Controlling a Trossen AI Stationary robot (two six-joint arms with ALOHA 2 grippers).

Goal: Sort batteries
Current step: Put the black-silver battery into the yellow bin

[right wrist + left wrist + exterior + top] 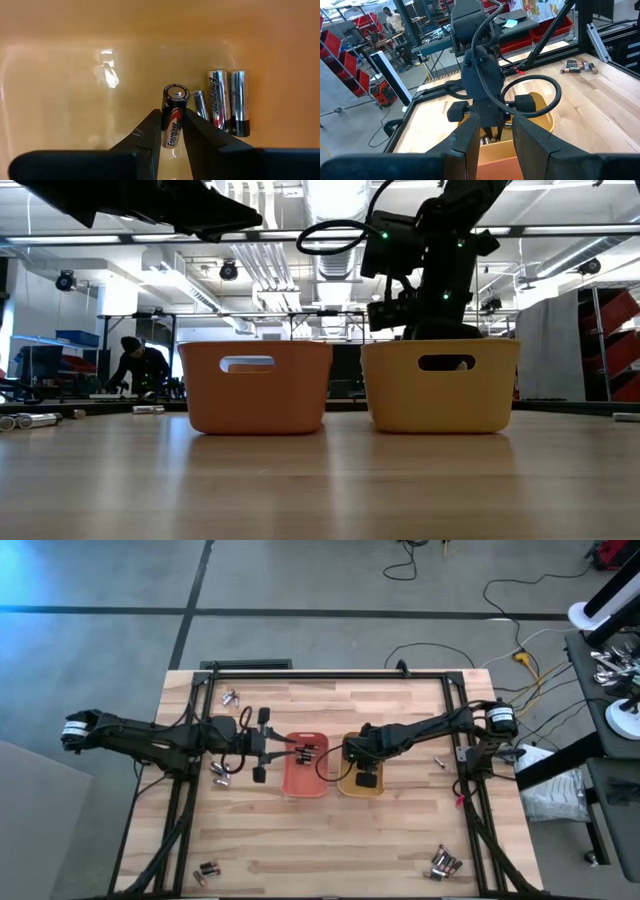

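Worktop (400, 830) carries loose batteries at its corners, e.g. a cluster (446, 863) near the right front. Yellow tray (361, 780) sits just beside the orange tray (305, 768).

Your right gripper (172, 131) is down inside the yellow tray, fingers closed on a dark battery (173, 116), upright, above three silvery cells (225, 102). Release tilted and it may bounce or roll.

Left gripper (495, 132) hovers at the orange tray, fingers parted, empty. Risk: arms collide.
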